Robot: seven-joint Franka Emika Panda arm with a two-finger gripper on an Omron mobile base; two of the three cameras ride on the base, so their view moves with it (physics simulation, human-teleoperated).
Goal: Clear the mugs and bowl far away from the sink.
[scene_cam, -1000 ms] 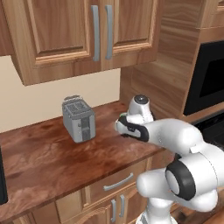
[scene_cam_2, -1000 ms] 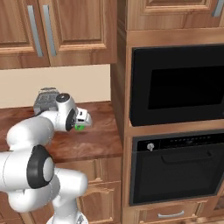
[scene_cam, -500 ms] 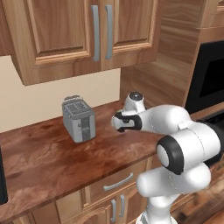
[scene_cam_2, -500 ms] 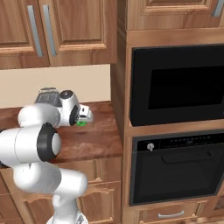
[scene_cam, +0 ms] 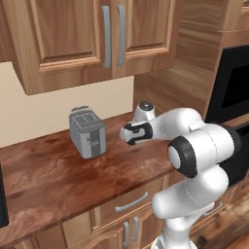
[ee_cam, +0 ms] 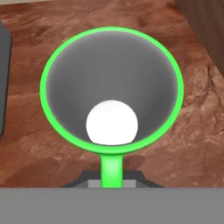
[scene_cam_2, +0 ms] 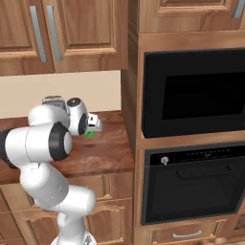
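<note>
Gripper [scene_cam_2: 95, 125] grips the green mug [ee_cam: 111, 89] by its handle – rim up, so it rides level. Below lies the wooden counter [scene_cam: 53, 175], beside the toaster [scene_cam: 87, 132] – a likely drop spot.

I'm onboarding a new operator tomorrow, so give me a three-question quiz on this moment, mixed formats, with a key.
1. True or false: in the hand view, the green mug is seen from above, its handle pointing toward the claw at the bottom of the picture.
2. Multiple choice: what stands on the wooden counter to the left of the arm in the left base view?
A. a kettle
B. a grey toaster
C. a red mug
3. Fill in: in the right base view, the dark appliance set in the tall cabinet right of the counter is an ____.

Key: 1 true; 2 B; 3 oven.
</note>
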